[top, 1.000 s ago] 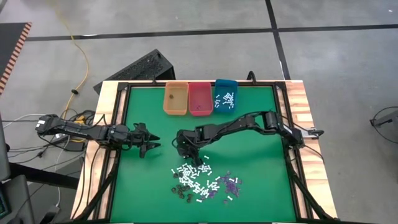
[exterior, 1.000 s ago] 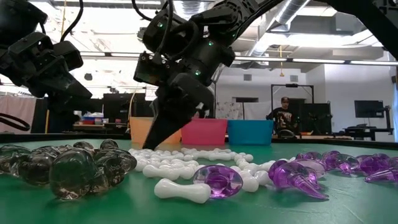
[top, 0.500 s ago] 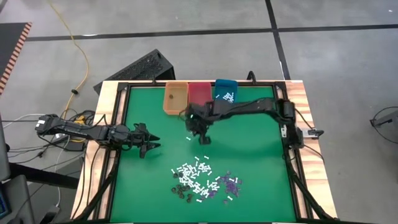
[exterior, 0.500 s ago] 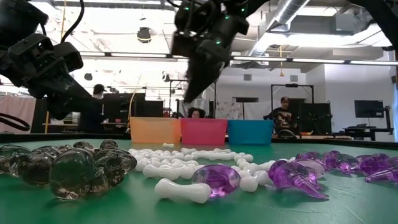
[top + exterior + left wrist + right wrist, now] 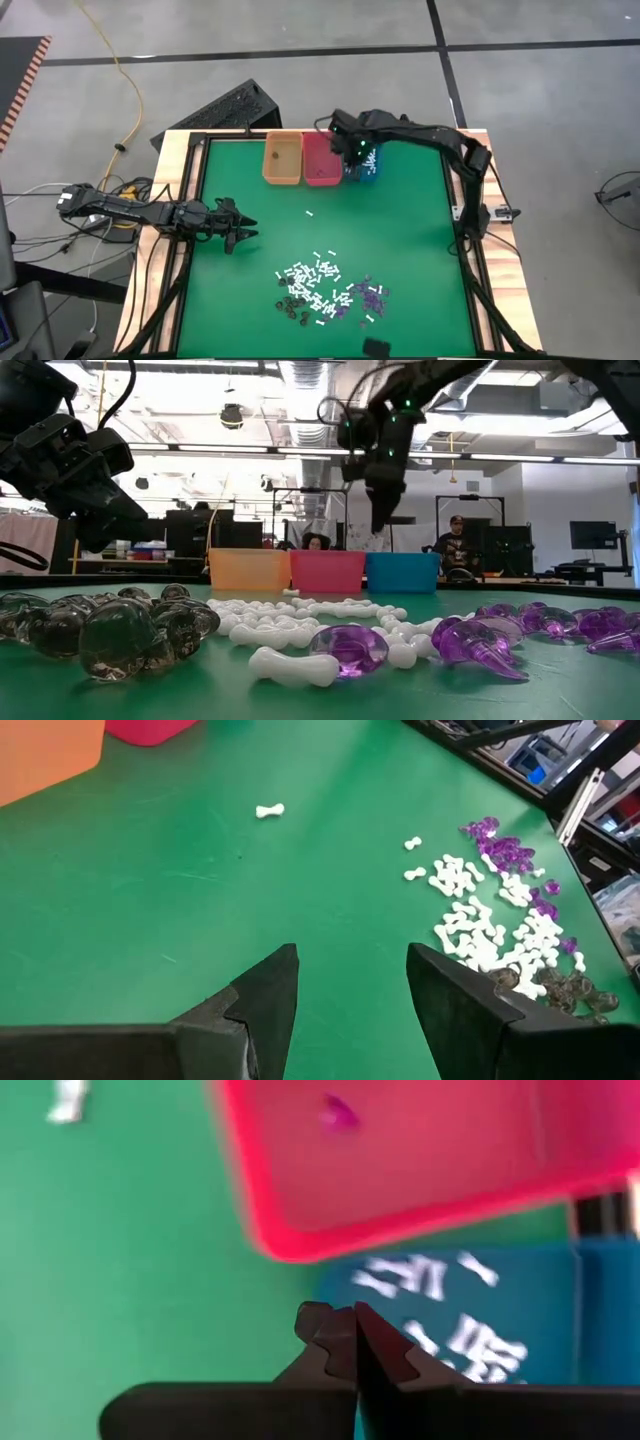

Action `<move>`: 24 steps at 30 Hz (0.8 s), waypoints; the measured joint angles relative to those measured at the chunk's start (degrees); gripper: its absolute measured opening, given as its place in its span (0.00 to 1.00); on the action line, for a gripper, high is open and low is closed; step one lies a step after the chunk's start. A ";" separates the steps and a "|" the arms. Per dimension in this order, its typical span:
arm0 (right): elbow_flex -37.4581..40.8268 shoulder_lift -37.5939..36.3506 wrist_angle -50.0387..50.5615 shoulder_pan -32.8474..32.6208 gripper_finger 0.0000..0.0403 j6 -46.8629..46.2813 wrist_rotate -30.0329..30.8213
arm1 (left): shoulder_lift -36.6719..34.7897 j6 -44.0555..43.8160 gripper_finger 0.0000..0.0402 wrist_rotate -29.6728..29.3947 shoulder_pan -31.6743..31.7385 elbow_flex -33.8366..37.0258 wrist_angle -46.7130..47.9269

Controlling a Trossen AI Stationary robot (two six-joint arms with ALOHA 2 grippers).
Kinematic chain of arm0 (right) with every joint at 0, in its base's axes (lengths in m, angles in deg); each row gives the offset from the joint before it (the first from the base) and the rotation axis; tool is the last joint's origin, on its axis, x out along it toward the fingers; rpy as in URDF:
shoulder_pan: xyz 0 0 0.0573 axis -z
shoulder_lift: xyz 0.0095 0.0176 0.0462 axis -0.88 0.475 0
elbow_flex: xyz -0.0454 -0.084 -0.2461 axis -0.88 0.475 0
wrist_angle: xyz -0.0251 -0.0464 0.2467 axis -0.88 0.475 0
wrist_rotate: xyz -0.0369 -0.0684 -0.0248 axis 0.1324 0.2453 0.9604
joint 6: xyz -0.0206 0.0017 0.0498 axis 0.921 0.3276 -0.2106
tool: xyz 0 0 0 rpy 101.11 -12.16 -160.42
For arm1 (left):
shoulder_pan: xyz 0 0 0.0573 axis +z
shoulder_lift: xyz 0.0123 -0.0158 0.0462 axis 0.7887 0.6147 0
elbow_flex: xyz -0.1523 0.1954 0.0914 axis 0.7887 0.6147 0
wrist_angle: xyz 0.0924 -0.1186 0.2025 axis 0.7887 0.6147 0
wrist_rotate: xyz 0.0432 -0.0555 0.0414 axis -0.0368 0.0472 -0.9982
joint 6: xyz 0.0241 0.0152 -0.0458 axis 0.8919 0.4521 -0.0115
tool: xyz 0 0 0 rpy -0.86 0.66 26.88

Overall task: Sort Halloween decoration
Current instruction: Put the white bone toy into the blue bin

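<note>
The Halloween decoration lies in a heap (image 5: 325,290) on the green mat near the near edge: white sticks (image 5: 300,622), purple bits (image 5: 480,640) and dark bits (image 5: 110,625). One white stick (image 5: 310,213) lies alone on the mat. My right gripper (image 5: 342,1320) is shut with nothing visible between its fingertips. It hangs above the seam between the pink bin (image 5: 321,160) and the teal bin (image 5: 364,162). My left gripper (image 5: 350,980) waits open above the mat at the left side.
Orange (image 5: 282,160), pink and teal bins stand in a row at the far edge. The teal bin holds white sticks (image 5: 440,1310) and the pink bin a purple bit (image 5: 338,1115). A small dark object (image 5: 375,347) sits at the near edge. People show in the room behind.
My right gripper has risen from the heap and swung toward the far edge, turning as it went, and is now above the pink and teal bins; it has stayed shut. A lone white stick now lies on the mat along that path.
</note>
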 joint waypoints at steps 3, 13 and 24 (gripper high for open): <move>0.04 0.90 -0.03 3.19 0.09 -2.99 2.95 | 0.00 -0.32 0.45 0.00 0.02 0.00 0.00; 0.04 0.97 1.48 7.10 0.38 -4.93 4.66 | -0.02 -0.24 0.45 -0.11 0.02 0.00 -0.02; 0.04 0.95 -0.08 -3.67 0.37 -9.23 -4.36 | 0.00 -0.06 0.45 -0.22 0.00 0.00 0.00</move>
